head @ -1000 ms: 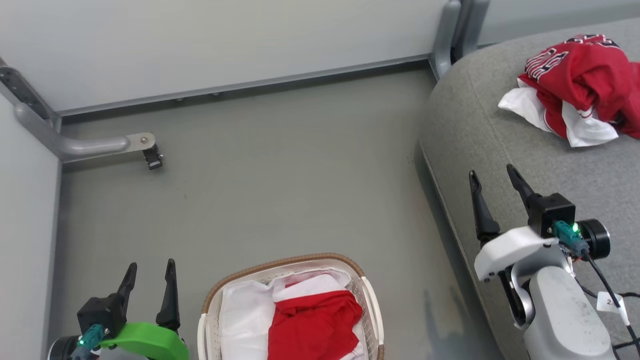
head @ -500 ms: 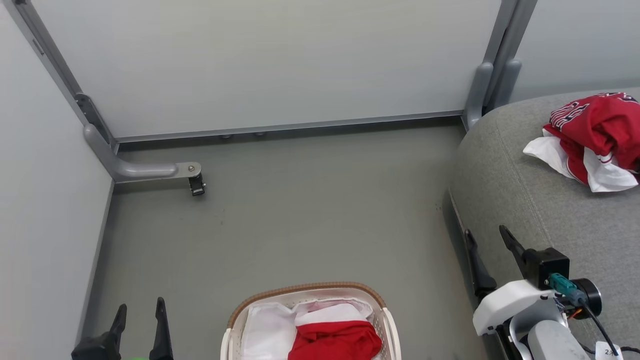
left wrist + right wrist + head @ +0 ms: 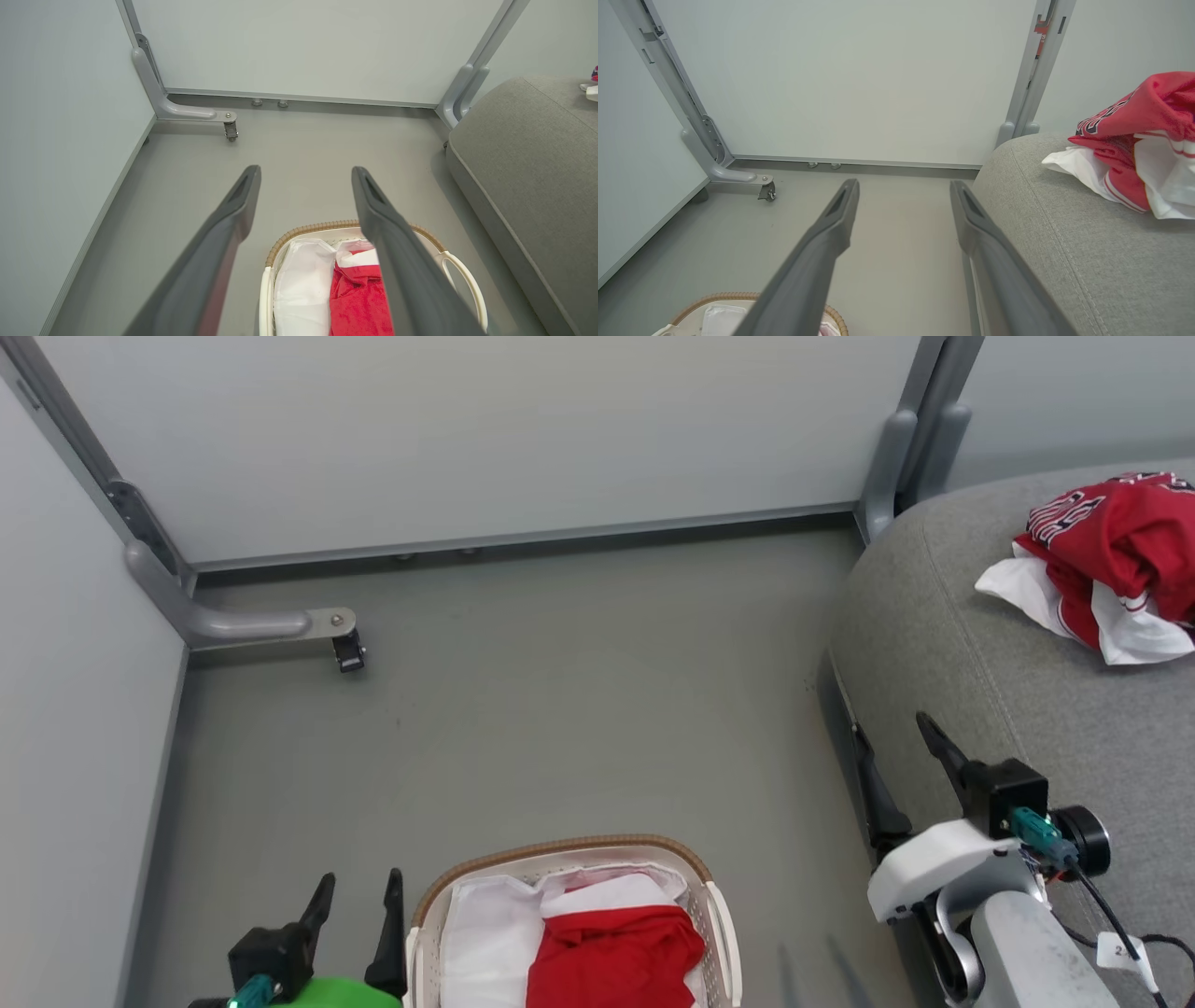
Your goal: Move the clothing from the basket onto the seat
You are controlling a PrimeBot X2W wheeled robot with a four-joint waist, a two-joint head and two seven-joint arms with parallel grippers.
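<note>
**Left arm sits nearer the jersey left in the basket**

Head view: the basket (image 3: pixel 560 847) stands on the floor at the bottom edge, its long axis running left to right. A red jersey (image 3: pixel 616 957) is heaped in its right half, with white clothing on the left. The left end effector (image 3: pixel 361 877) has its fingers apart and empty, just beside the basket's left rim. The right end effector (image 3: pixel 889 724), also spread and empty, hangs at the near edge of the seat (image 3: pixel 980 644), well apart from the basket. A second jersey (image 3: pixel 1111 537) already lies crumpled on the seat.

Left wrist view: the left end effector (image 3: pixel 306 169) points past the basket (image 3: pixel 317 227). The red jersey (image 3: pixel 355 298) lies below and a little right of the fingers, so reaching it likely calls for a drop and a short shift right.

Right wrist view: the right end effector (image 3: pixel 903 183) faces the wall with the seat (image 3: pixel 1064 224) to its right. The second jersey (image 3: pixel 1134 116) rests there, and the basket (image 3: pixel 724 295) is low on the left
</note>
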